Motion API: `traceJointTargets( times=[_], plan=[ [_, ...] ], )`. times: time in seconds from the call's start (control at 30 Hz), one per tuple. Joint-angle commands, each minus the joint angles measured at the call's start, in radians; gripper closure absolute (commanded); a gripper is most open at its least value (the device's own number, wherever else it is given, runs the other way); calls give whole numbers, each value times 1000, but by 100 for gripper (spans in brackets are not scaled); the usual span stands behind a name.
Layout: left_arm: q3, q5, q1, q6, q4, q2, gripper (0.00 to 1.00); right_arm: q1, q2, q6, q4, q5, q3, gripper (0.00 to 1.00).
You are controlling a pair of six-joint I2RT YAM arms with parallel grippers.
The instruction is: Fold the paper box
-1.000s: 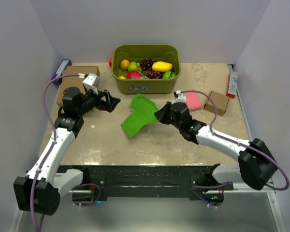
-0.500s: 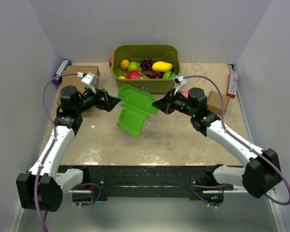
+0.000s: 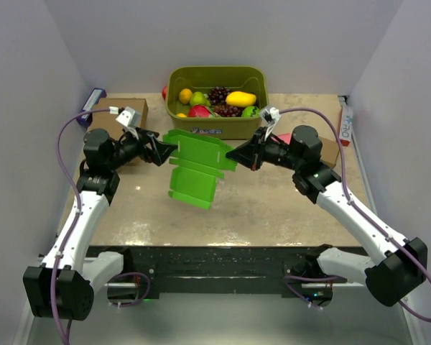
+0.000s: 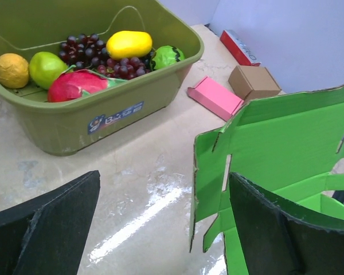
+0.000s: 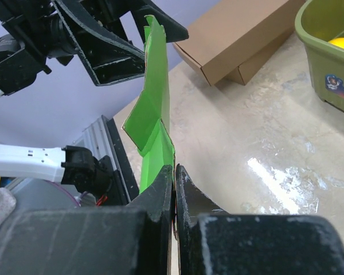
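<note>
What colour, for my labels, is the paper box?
The paper box is bright green, clearest in top external view.

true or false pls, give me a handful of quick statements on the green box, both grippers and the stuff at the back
1. The right gripper is shut on the paper box. True.
2. The left gripper is clamped shut on the paper box. False: its jaws stand wide open, one on either side of the box's left edge.
3. The paper box lies flat on the table. False: it is lifted and held upright by the right gripper.
4. The olive bin holds fruit. True.
5. The pink flat box sits inside the bin. False: it lies on the table outside the bin.
</note>
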Motion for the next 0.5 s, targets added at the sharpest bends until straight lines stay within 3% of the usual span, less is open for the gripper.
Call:
traceJointTargets(
  times=[0.0, 0.47],
  plan=[
    [-6, 95, 8, -28, 78, 3, 9, -5, -29, -28, -27, -34, 46, 100],
    [-18, 220, 8, -49, 119, 58, 42, -6, -31, -72, -84, 9, 72, 100]
  ],
)
